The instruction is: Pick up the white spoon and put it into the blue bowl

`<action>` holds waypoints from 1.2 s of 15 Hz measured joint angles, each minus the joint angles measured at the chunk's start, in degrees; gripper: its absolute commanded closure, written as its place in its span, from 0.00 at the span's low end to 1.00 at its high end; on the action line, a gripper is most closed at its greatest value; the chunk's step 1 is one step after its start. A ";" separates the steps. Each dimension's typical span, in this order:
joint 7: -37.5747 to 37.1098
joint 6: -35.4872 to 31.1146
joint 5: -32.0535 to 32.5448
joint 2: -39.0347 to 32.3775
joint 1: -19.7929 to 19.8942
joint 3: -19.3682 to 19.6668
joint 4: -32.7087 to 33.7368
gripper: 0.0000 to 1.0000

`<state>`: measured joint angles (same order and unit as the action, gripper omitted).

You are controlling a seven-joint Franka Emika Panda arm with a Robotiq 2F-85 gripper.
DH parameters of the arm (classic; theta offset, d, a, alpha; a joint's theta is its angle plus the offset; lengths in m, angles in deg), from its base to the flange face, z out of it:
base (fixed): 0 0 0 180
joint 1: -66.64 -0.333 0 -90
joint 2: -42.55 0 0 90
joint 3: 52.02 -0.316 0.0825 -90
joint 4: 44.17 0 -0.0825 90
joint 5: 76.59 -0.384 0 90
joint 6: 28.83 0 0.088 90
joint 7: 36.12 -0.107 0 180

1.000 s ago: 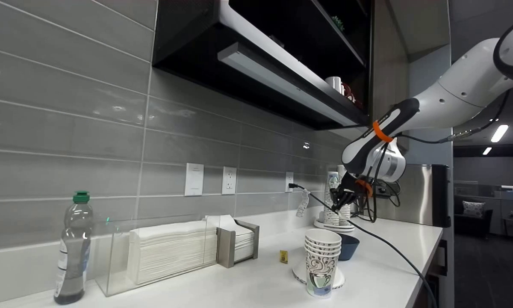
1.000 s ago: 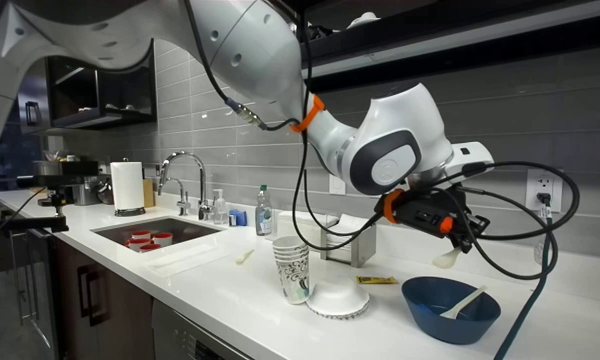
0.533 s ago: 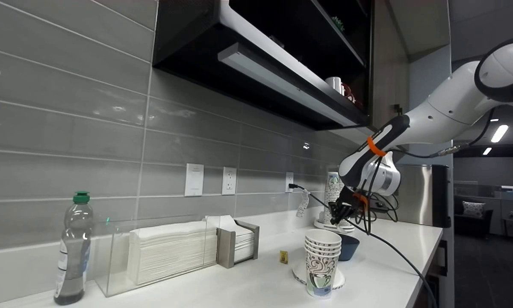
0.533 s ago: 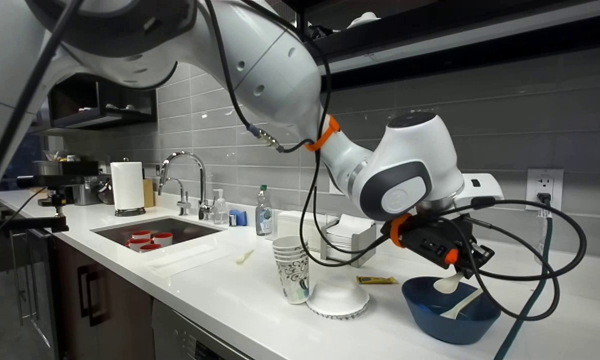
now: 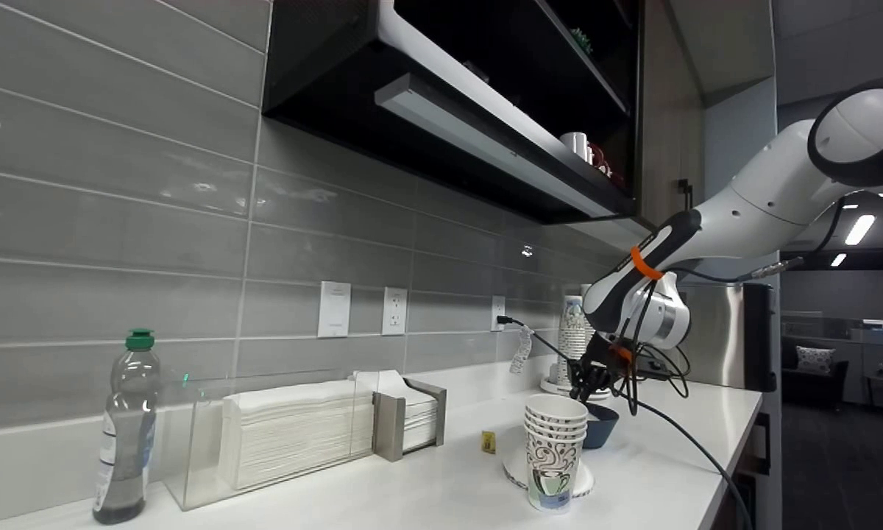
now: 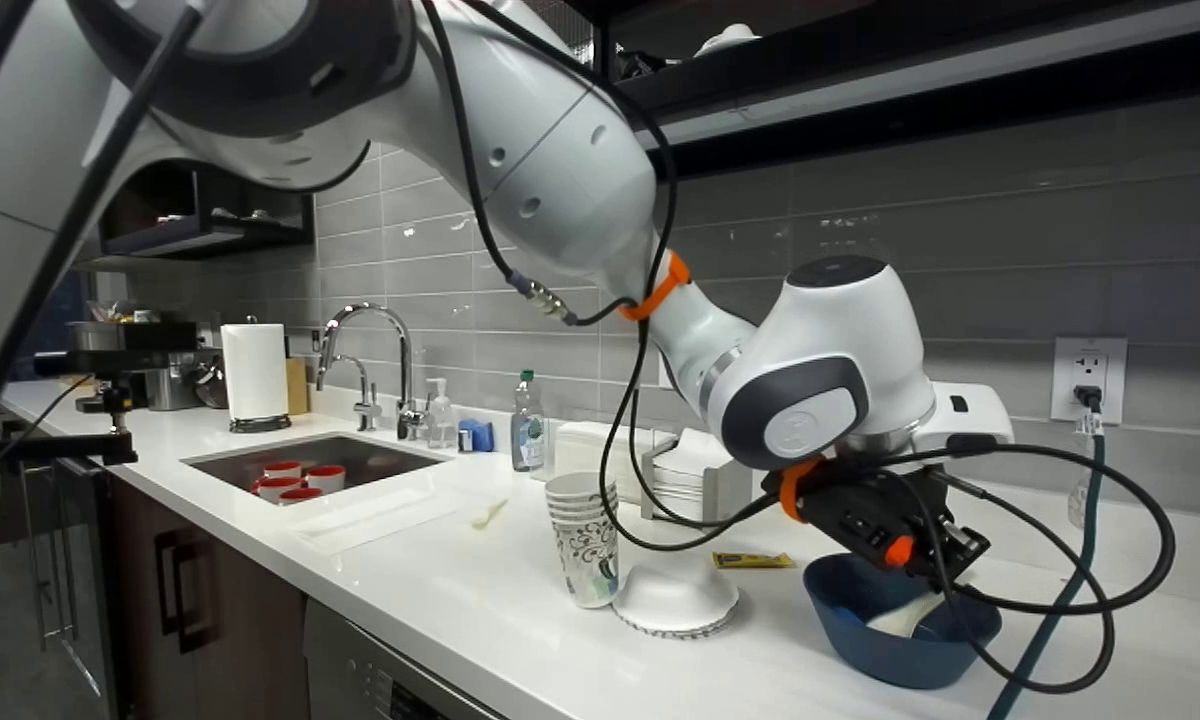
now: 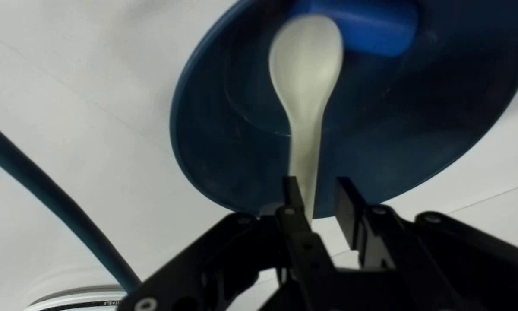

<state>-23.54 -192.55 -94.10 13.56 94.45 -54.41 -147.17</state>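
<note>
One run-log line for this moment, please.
end effector: open | white spoon: head inside blue bowl | handle: at one fingertip, contact unclear

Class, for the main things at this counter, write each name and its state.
Gripper: open
Blue bowl: upright, blue object inside
White spoon: head inside blue bowl; whether touching bottom, unclear
Front cups: nested, upright
Paper bowls: stacked upside down
Bottle: upright, capped
Napkin holder: filled
Black plug: plugged in
Yellow packet: lying flat; whether sealed, unclear
</note>
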 measured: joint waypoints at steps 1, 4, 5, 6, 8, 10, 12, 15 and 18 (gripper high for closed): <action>0.00 0.00 -0.41 0.02 0.11 -0.19 0.02 0.34; 0.14 0.13 -1.43 1.13 0.55 -1.14 -0.28 0.13; 0.80 0.63 -2.06 2.43 0.84 -1.81 -0.98 0.07; 2.55 1.11 -3.16 4.37 1.43 -2.98 -2.39 0.02; 9.22 2.38 -6.79 10.09 4.34 -7.26 -7.44 0.00; 16.70 4.71 -11.08 16.01 7.40 -10.79 -13.27 0.00; 24.25 6.34 -16.84 21.69 9.58 -12.79 -19.12 0.00; 36.67 6.22 -30.50 30.15 11.85 -15.43 -25.58 0.00; 45.57 6.37 -44.05 39.10 8.97 -13.51 -28.17 0.00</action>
<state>22.04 -186.18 -138.15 52.66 103.41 -67.92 -175.34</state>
